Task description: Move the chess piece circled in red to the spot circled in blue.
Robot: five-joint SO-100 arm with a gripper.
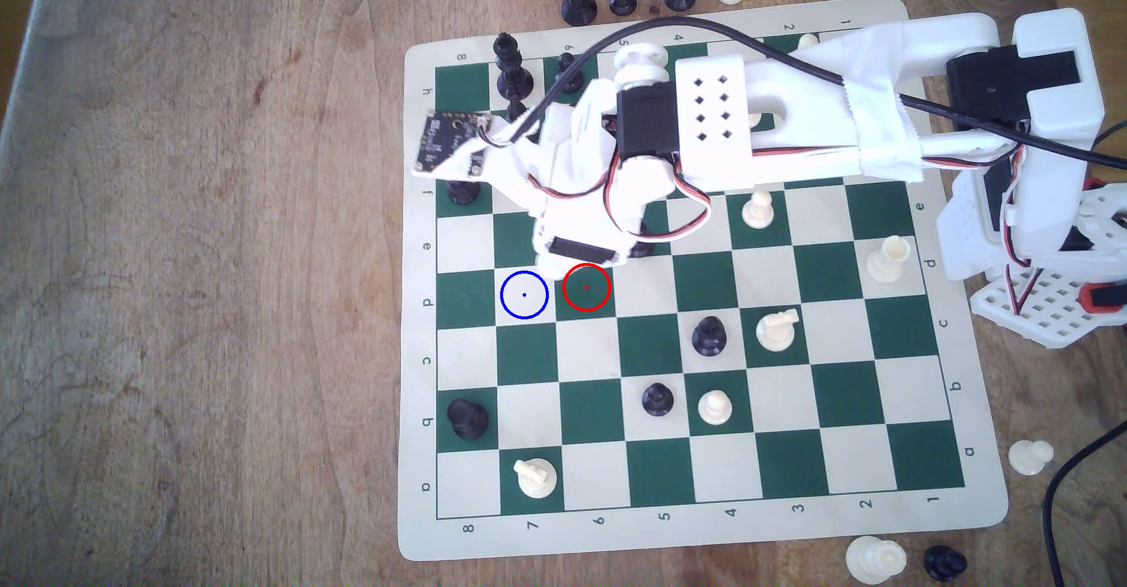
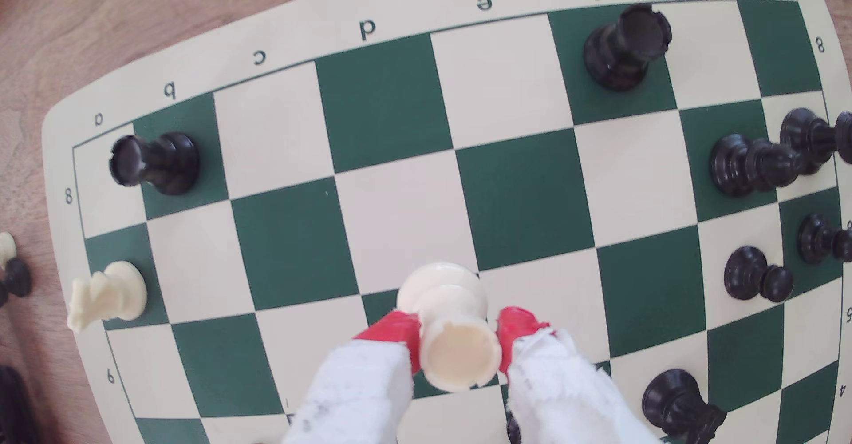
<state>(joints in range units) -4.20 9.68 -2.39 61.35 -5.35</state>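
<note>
**A:** Where does it stand?

**B:** In the wrist view the gripper (image 2: 461,338) has its red fingertips (image 2: 392,328) closed against both sides of the cream rook (image 2: 454,328), low centre of the frame. Whether the base touches the board or hangs just above it, I cannot tell. In the exterior view the arm's head sits just above the red ring (image 1: 586,286), and the rook is hidden beneath it.

**A:** And the target?

**B:** The blue-ringed square (image 1: 524,294), directly beside the red ring toward the exterior view's left, and bare.

**A:** How to do it well?

**B:** Probably a small lift, one square sideways, then straight down. Keep the rook upright and let go only once the flared base is flat (that waist is narrow, so a tilt seems likely if pinched off-centre).

**A:** Surfaces?

**B:** Smooth, slightly glossy plastic, round tower with a cupped rim. The mat (image 1: 421,331) is flat and matte, and the fingers are wrapped in frayed white tape (image 2: 355,388) behind the red tips.
</note>
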